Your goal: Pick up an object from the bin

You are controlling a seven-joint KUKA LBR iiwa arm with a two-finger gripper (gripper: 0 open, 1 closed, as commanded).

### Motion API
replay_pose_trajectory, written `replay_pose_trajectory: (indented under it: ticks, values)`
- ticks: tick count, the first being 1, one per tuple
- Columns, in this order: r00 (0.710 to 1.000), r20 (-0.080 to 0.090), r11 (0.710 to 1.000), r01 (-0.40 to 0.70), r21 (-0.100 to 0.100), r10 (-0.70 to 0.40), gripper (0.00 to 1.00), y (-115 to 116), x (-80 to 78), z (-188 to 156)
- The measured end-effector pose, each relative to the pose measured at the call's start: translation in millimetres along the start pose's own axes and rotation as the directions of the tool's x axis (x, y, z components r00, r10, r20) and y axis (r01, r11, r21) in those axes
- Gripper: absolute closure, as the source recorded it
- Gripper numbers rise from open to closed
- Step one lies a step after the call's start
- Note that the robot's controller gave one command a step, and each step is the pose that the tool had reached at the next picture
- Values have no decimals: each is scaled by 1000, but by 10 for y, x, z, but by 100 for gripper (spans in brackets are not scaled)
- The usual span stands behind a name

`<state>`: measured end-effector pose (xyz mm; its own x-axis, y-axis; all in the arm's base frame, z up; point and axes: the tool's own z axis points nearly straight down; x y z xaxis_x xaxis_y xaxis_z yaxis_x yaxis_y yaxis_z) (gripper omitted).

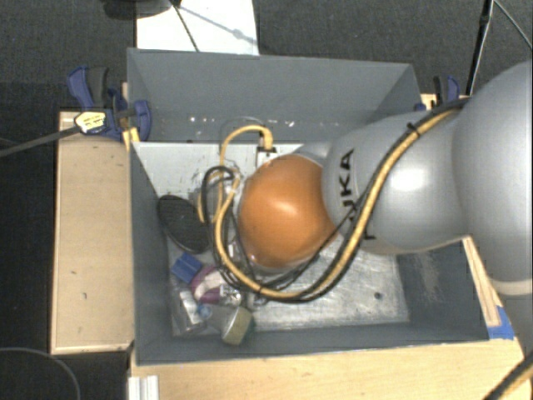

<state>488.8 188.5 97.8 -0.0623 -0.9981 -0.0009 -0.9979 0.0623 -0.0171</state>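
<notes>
Few small bits lay heaped at the grey metal bin's left. Arm's orange dome cover hid the claw, so couldn't tell its grip.

A black oval pad lies by the left wall of the bin, with a small blue piece just in front of it. Nearer the front wall, a crumpled clear bag lies beside an olive block.

The grey arm bears the black lettering "KUKA".

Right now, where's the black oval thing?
Camera view: the black oval thing lies at the bin's left, beside the orange wrist cover, near a small blue piece.
</notes>
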Motion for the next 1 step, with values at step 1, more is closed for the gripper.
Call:
replay_pose_trajectory:
  ticks: [1]
  values:
    - [999,4,999,-48,-8,48,100,-50,-79,-1045]
